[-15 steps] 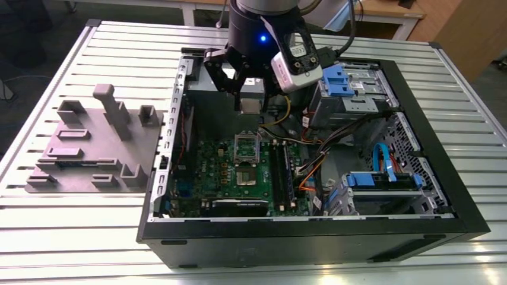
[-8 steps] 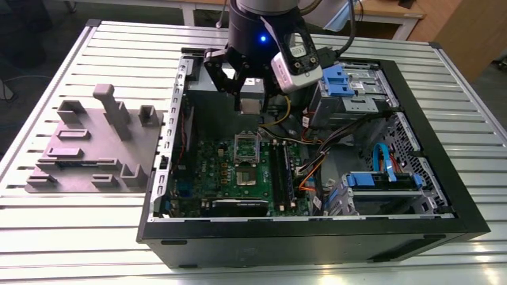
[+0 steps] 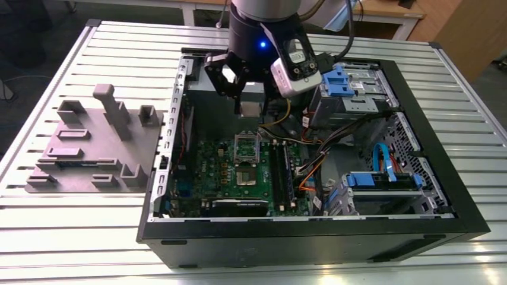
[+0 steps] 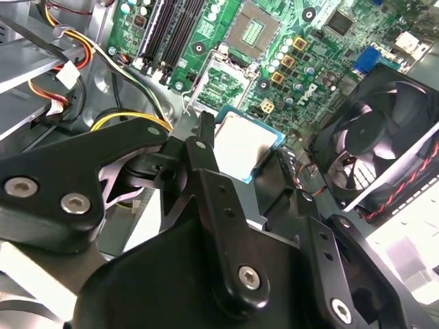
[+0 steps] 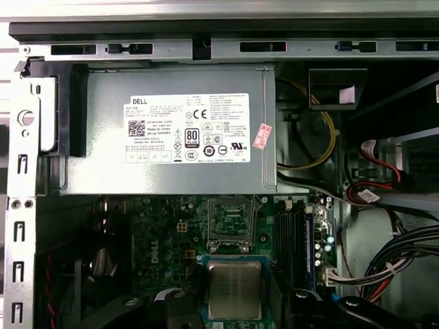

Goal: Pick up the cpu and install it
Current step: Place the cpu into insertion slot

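The gripper (image 3: 249, 110) grips the cpu (image 4: 243, 142) over the board (image 4: 322, 55); it likely needs lining up flat with the socket (image 4: 255, 29)

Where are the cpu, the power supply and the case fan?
cpu (image 5: 234, 289): first wrist view, middle of its silvery metal top.
power supply (image 5: 96, 137): first wrist view, bare grey side left of its label.
case fan (image 4: 376, 131): second wrist view, on its hub.

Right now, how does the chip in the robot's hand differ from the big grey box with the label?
The cpu is small and flat; the grey box is far larger. The hand holds the cpu above the motherboard; the grey box sits in the case. The grey box has a white label; the cpu looks plain. Both are grey.
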Robot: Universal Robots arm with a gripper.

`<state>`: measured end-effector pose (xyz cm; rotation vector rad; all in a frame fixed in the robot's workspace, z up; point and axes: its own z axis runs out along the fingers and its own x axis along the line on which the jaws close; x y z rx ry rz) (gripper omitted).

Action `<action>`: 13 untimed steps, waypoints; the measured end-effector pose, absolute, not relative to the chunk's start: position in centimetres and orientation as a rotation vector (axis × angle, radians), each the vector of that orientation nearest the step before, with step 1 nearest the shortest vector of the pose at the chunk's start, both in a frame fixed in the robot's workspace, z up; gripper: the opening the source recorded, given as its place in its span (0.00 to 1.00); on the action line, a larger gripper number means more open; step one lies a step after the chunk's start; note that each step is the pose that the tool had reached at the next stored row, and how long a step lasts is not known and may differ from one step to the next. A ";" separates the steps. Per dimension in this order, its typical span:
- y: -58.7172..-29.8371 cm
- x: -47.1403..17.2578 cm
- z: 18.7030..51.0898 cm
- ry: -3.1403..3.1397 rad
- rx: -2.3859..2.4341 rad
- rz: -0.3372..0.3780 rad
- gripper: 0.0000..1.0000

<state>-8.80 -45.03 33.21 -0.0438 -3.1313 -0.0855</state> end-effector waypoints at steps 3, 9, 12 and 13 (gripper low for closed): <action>-45.1 -8.8 33.2 -3.131 -0.044 -0.085 0.47; -45.0 -8.8 33.2 -3.131 -0.044 -0.084 0.47; -45.1 -8.8 33.1 -3.131 -0.044 -0.084 0.47; -45.2 -8.8 33.0 -3.131 -0.044 -0.084 0.47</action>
